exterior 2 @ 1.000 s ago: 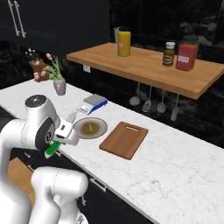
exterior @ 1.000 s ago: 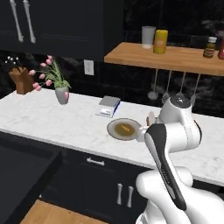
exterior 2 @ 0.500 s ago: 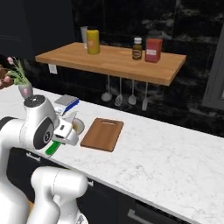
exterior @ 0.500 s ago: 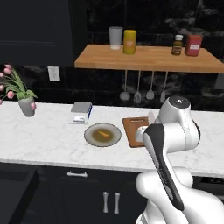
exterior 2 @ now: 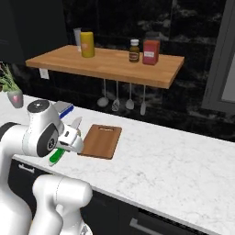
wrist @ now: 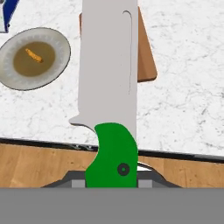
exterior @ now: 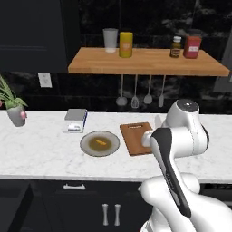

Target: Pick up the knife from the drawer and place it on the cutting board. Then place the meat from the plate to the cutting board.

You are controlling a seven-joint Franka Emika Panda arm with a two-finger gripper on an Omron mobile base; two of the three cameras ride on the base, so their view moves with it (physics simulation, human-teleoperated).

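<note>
The hand point(exterior 2: 69, 143) grips the knife point(wrist: 109, 109) by its green handle, blade pointing inward over the worktop. Beyond it lies the cutting board point(exterior 2: 102, 140), with the meat point(exterior: 100, 142) on the plate point(exterior: 89, 148) to its left.

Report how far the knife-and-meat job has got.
Done: the knife is out of the drawer, clamped in the pincer. In hand: carrying it toward the cutting board, which is bare. Left: set the knife on it, then move the meat over from the plate.
</note>
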